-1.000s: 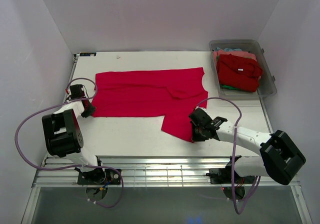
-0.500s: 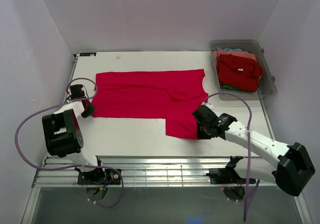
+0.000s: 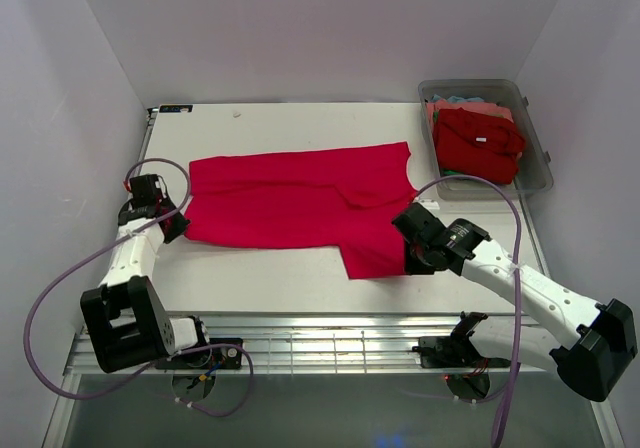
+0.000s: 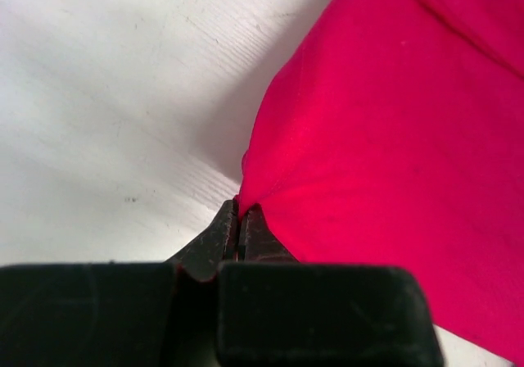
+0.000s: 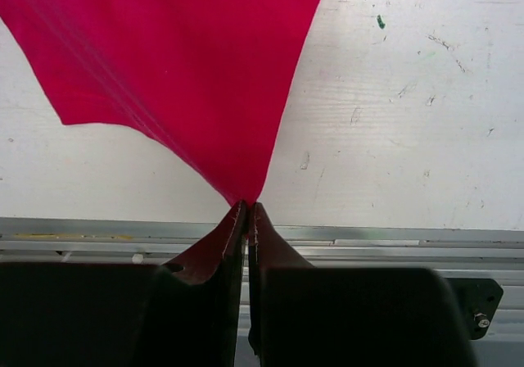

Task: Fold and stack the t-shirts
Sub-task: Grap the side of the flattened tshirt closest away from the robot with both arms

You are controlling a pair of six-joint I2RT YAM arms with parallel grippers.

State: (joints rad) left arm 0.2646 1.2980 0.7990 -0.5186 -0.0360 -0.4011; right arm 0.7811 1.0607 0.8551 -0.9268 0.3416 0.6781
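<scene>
On the table (image 3: 300,128), mid-width: red t-shirt (image 3: 290,200) spread crosswise and mostly flat, with one flap dragged toward the near right edge. At its left edge, left pincer (image 4: 238,213) is pinched tight on the cloth, fabric puckering into the tips. At the flap's near corner, right pincer (image 5: 247,207) is clamped on the fabric, over the table, back from the front rail (image 5: 393,241); the cloth runs up to it in a taut point. Pincers are well apart, with the shirt strung between them.

Step, by my reading: spreading and squaring the garment, no fold begun. Next move likely calls for drawing the right corner outward and down so the flap lies smooth, releasing only once the cloth rests flat. Uneven pull could skew it.

Far right: clear bin (image 3: 540,173) holding a heap of shirts (image 3: 478,143), red on top.
</scene>
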